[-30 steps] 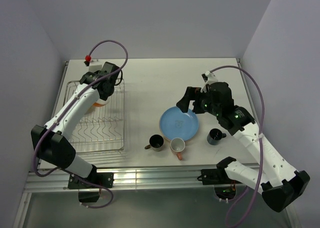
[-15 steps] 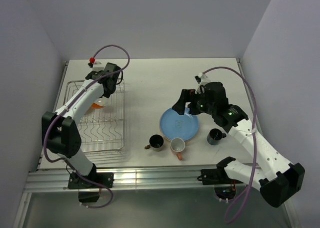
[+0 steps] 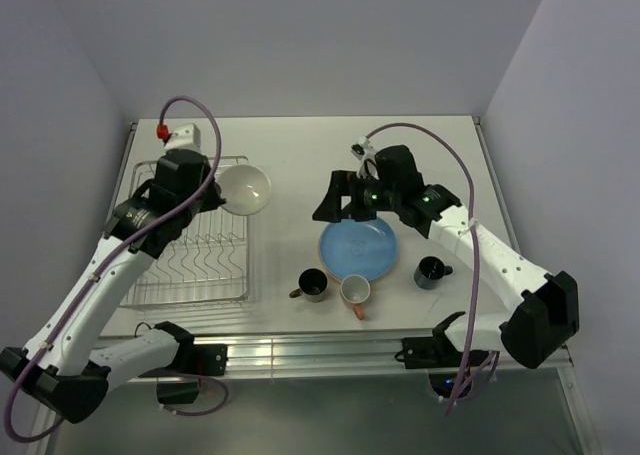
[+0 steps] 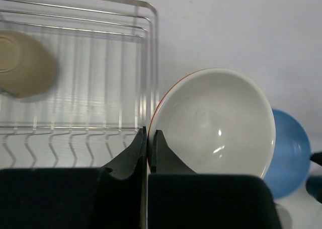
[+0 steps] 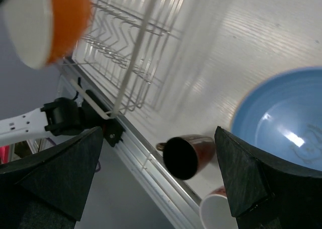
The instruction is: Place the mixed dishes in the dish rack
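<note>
Dishes are spread over three spots. A cream bowl with an orange outside (image 3: 244, 188) is gripped by the left gripper (image 4: 149, 138) and held up off the table (image 3: 300, 145), right at the right-hand rail of the dish rack (image 3: 190, 250).

The overhead view shows only the bowl's pale inside. The left wrist view shows how it is held: the two fingers (image 4: 136, 153) are pinched tight on the near rim, one inside and one outside, with a thin orange line along the rim's edge. The right wrist view shows the orange outer wall from across the table and confirms that the bowl hangs clear of the rack's wires.

The left wrist view also shows a rounded tan dish (image 4: 22, 63) lying in the rack, too blurred to name. From overhead the left arm covers that part of the rack.

The right gripper (image 5: 158, 133) hangs over the far-left edge of the blue plate (image 3: 358, 248), its fingers spread as wide as they go, with nothing between them.

The plate lies flat on the table. Just in front of it stand a dark brown mug (image 3: 312, 284) and a mug with a white inside and a pinkish-orange handle (image 3: 354, 292) side by side. A dark blue mug (image 3: 431, 271) stands near the plate's right edge, and only the overhead view shows it whole.
</note>
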